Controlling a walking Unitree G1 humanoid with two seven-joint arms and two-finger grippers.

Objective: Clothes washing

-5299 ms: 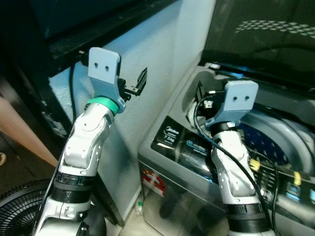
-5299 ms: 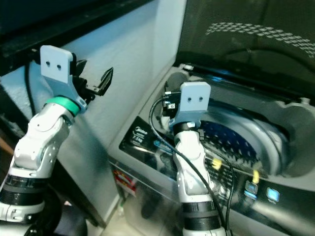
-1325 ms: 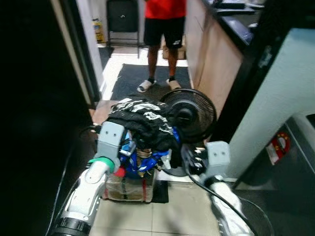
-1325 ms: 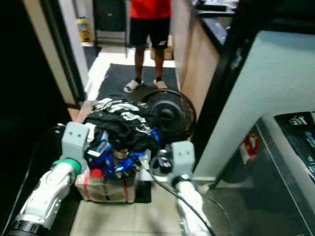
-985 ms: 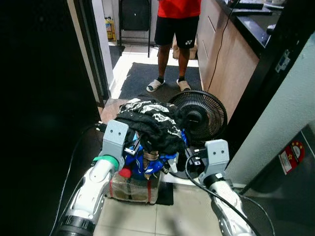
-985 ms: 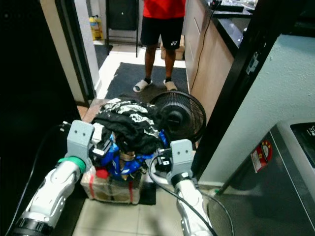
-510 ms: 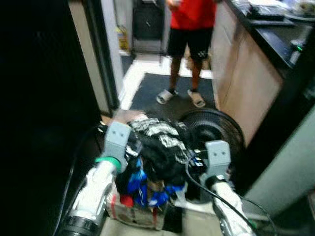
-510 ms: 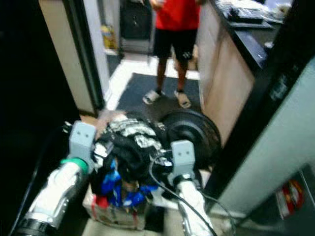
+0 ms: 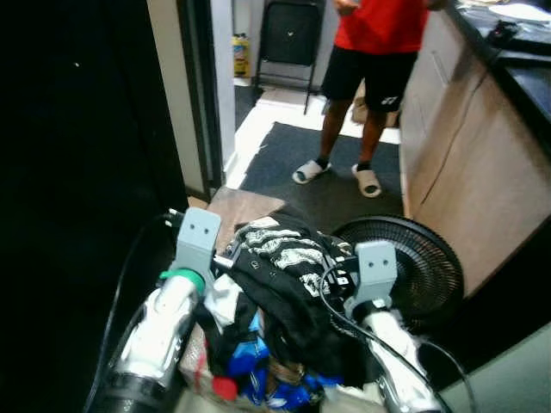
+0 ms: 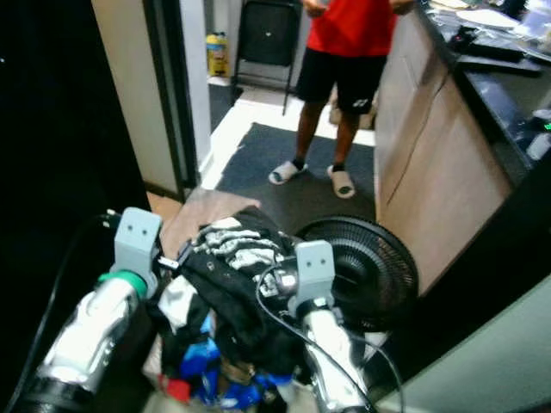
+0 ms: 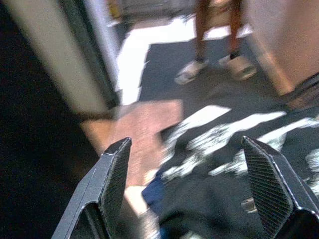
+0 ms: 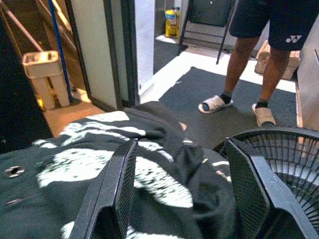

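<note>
Left gripper (image 11: 192,191), jaws spread wide, hovers over the heap of dark clothes (image 9: 284,280). Right gripper (image 12: 182,191), likewise spread, hovers over the same heap beside the floor fan (image 9: 430,267). Neither touches cloth. Heap sits atop what looks like a basket, low on the floor, blurred. Both arms flank it, probably lining up a two-sided grab. A person (image 9: 374,52) stands beyond on the mat.

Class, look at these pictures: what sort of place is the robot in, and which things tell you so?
Probably a home, near a kitchen or laundry corner: a wooden counter, a floor fan, a dark doormat by a doorway, and a pile of clothes between the grippers.
</note>
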